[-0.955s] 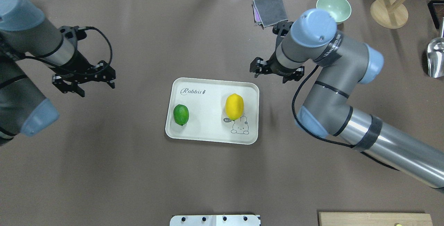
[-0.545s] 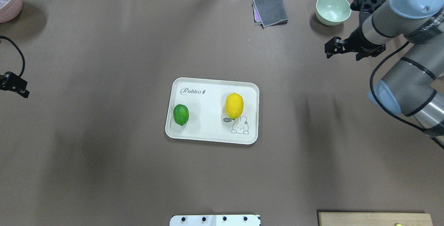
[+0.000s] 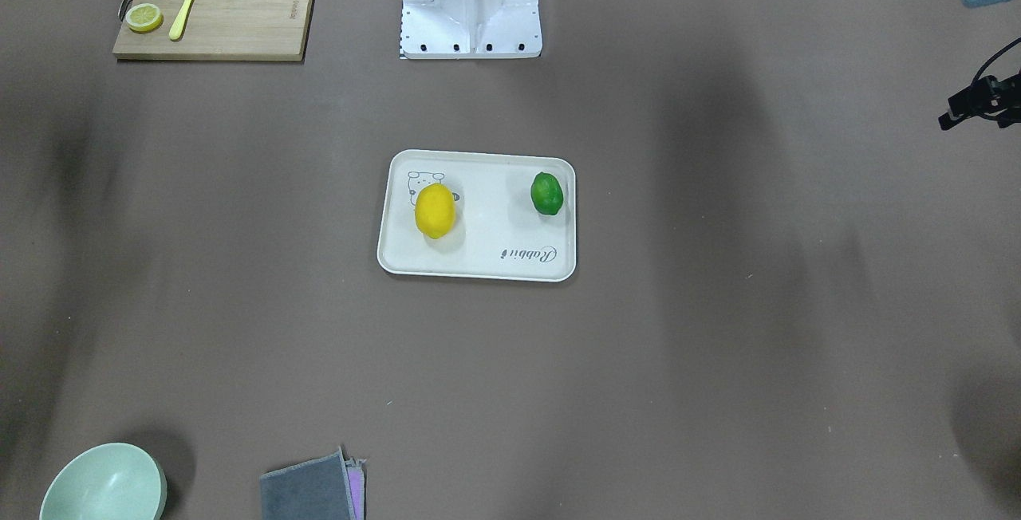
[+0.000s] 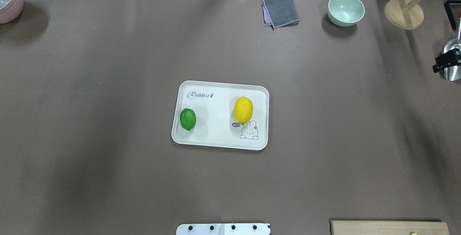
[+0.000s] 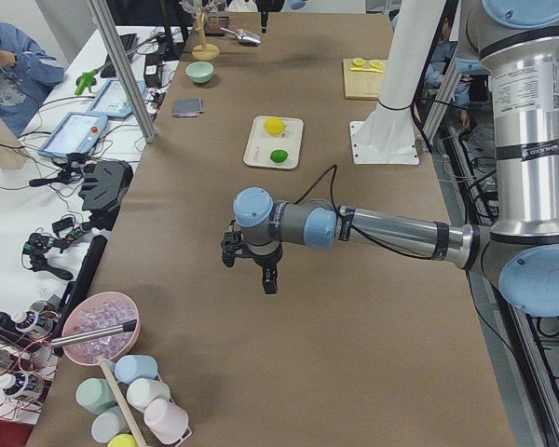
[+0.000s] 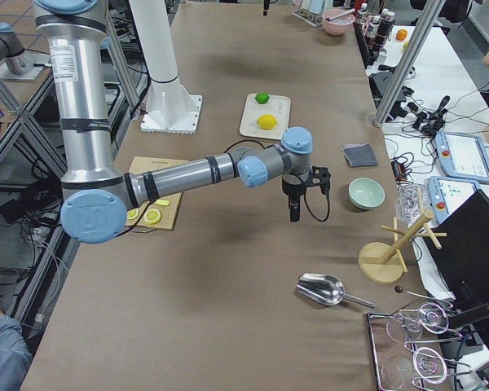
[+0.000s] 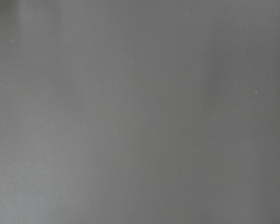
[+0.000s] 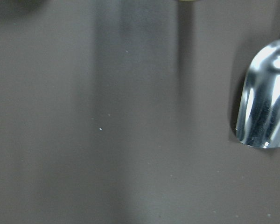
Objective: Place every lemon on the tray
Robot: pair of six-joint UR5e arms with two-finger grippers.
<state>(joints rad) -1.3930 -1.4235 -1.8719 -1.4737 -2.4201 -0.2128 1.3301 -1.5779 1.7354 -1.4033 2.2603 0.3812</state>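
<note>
On tray (image 4: 219, 134): yellow lemon (image 4: 243, 110), green lemon (image 4: 188, 119), apart. Left tool (image 3: 971, 108), right tool (image 4: 443, 62): not clenched.

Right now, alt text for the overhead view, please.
On the brown table, a central cream tray holds both lemons, apart: the green lemon by its left rim, the yellow lemon right of centre. A grey cloth and a pale green bowl sit at the far edge.
</note>
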